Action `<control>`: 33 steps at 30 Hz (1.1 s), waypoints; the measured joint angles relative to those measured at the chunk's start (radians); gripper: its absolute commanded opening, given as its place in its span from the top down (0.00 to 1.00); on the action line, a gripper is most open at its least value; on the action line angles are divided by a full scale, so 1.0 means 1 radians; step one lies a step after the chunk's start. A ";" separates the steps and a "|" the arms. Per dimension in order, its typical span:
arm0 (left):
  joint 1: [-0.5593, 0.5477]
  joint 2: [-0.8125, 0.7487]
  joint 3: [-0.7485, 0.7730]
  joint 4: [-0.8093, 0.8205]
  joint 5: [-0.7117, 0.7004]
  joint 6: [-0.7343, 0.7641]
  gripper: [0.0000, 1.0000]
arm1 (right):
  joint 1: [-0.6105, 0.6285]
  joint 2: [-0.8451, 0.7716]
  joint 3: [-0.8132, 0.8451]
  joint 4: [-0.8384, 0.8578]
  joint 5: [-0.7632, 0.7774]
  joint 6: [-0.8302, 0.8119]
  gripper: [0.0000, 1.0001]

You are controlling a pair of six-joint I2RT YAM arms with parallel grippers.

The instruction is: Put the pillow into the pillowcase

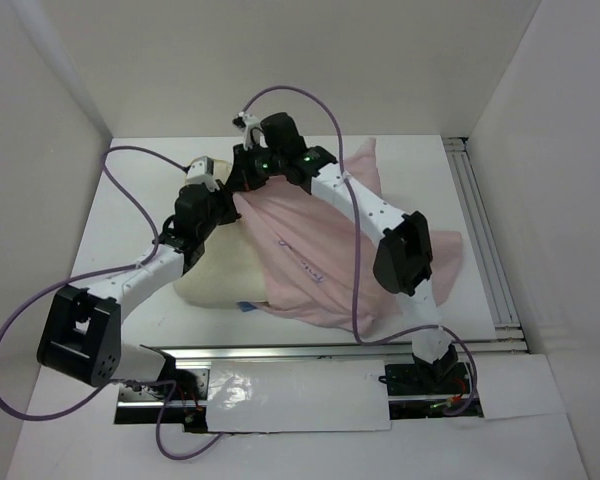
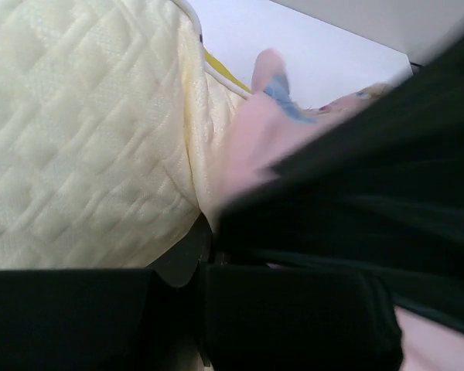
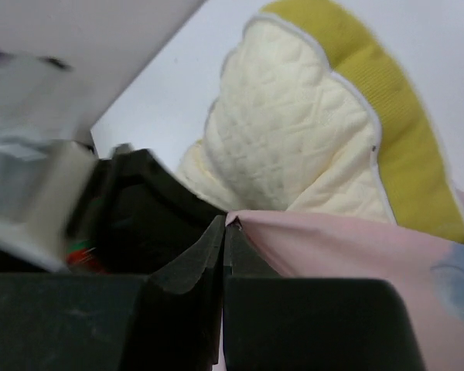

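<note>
The cream-yellow quilted pillow [image 1: 215, 275] lies left of centre on the white table, its right part covered by the pale pink pillowcase [image 1: 315, 255]. Both grippers meet at the pillowcase's far left edge, over the pillow's far end. My right gripper [image 3: 226, 224] is shut on a corner of the pink pillowcase [image 3: 348, 247], with the pillow [image 3: 294, 131] and its yellow side band just beyond. My left gripper [image 2: 205, 243] is shut too, with the pink pillowcase [image 2: 247, 147] running down into its tips beside the pillow [image 2: 85, 131]. The right arm's dark body fills that view's right side.
White enclosure walls stand close at the left, back and right. A metal rail [image 1: 480, 230] runs along the table's right side and another [image 1: 310, 350] along the front. Purple cables [image 1: 130, 200] loop over both arms.
</note>
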 measured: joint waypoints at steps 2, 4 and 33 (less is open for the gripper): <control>-0.014 0.013 0.001 0.008 -0.004 -0.004 1.00 | -0.002 0.063 0.002 -0.003 -0.012 0.011 1.00; -0.019 0.030 0.001 -0.001 -0.012 -0.005 1.00 | -0.017 0.119 0.010 0.005 -0.027 0.028 0.99; 0.002 0.039 0.194 -0.455 -0.101 -0.065 0.00 | -0.142 -0.240 -0.393 -0.074 0.201 0.021 0.00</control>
